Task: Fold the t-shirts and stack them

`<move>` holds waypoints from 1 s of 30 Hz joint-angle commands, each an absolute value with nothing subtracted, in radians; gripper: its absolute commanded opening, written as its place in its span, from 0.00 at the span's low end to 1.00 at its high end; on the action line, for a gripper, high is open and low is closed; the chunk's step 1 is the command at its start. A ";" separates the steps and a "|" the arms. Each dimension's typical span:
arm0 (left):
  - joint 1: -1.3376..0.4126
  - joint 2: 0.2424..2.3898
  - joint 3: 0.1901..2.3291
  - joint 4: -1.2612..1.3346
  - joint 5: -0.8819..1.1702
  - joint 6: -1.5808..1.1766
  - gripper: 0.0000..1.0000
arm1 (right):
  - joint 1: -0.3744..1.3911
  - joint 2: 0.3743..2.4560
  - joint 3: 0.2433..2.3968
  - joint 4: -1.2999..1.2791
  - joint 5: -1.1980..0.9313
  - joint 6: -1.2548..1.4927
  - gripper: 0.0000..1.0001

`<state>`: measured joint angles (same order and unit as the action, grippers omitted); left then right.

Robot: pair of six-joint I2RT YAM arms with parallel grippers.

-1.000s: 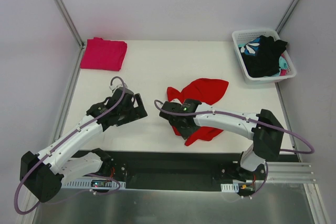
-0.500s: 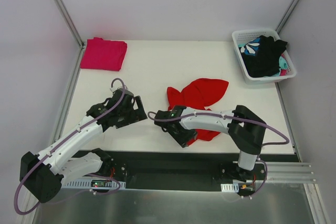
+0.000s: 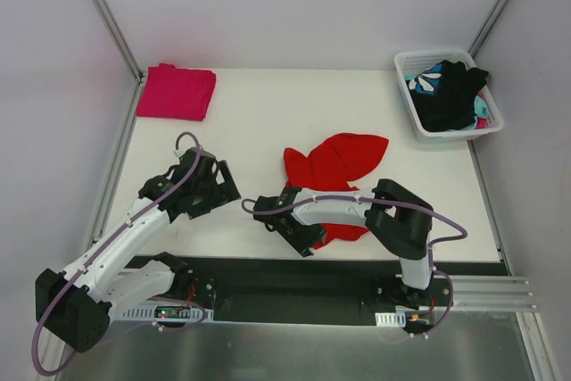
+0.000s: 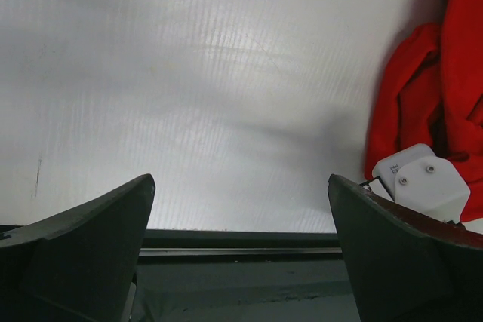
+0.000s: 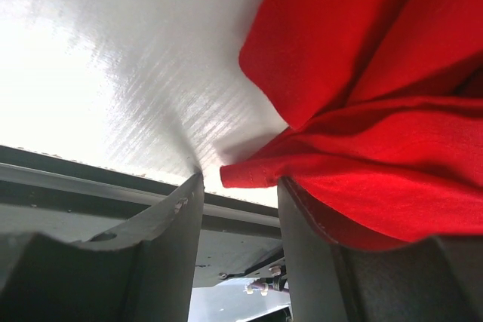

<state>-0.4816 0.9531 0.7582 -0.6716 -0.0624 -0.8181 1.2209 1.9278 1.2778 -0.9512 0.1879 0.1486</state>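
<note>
Right wrist view shows the crumpled red t-shirt [image 5: 362, 73] at the table's [image 5: 113, 50] near middle, its hem tip now between the half-open right pincer [image 5: 238, 190], which has slid toward the edge and seemingly not yet pinched it; the left pincer [image 4: 240, 186] gapes wide, empty.

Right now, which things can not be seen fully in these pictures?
- Top view: the right arm covers the near part of the red shirt.
- Top view: the black garment hides what lies under it in the basket.
- Left wrist view: the right edge cuts off the red shirt.
</note>
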 commanded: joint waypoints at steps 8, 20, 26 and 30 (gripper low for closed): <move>-0.472 0.923 0.778 -0.707 -0.028 -0.779 0.99 | 1.227 1.953 1.368 -1.031 0.284 0.164 0.45; -0.472 0.913 0.795 -0.718 -0.023 -0.767 0.99 | 1.224 1.983 1.388 -1.034 0.322 0.169 0.40; -0.472 0.914 0.798 -0.719 -0.023 -0.767 0.99 | 1.224 1.999 1.390 -1.015 0.327 0.178 0.08; -0.472 0.914 0.798 -0.721 -0.025 -0.765 0.99 | 1.224 1.965 1.408 -1.046 0.362 0.183 0.01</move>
<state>-0.4759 0.9287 0.7628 -0.6968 -0.0509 -0.7921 1.2217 1.9965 1.3575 -1.0046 0.3096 0.1658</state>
